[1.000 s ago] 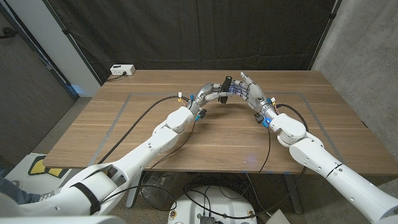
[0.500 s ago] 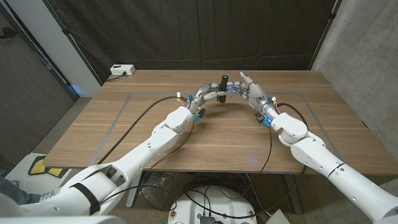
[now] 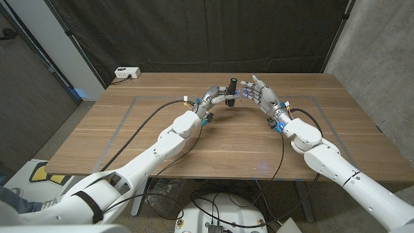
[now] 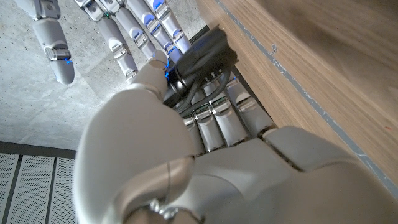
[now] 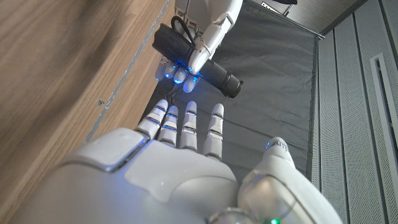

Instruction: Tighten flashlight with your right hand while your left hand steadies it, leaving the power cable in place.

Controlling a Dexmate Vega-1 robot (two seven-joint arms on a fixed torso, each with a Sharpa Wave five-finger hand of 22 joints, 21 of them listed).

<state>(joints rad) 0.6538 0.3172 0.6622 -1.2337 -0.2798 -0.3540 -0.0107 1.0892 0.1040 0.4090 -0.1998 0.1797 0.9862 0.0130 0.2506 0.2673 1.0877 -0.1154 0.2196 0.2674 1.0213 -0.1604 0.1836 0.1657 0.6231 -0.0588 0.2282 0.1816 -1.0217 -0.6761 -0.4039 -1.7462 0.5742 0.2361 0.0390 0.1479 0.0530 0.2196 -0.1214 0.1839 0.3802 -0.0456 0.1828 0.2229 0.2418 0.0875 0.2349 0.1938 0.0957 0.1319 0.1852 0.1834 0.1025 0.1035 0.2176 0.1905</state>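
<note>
The black flashlight (image 3: 231,88) stands nearly upright above the far middle of the table, gripped by my left hand (image 3: 216,98). In the left wrist view my fingers (image 4: 217,121) wrap around the flashlight (image 4: 202,55). My right hand (image 3: 260,94) hovers just right of it, fingers spread and holding nothing. The right wrist view shows a gap between my right fingertips (image 5: 186,111) and the flashlight (image 5: 214,71), which the left hand's fingers (image 5: 186,68) clasp. A black cord loop (image 5: 181,26) sits at the flashlight's rear end.
A white power strip (image 3: 126,73) lies at the table's far left corner. A black cable (image 3: 139,129) runs along the left side of the wooden table (image 3: 226,149). A dark curtain hangs behind the table; a concrete wall stands at the right.
My right hand has moved slightly to the right, and its fingers are still open. The flashlight in my left hand has turned from tilted to more upright.
</note>
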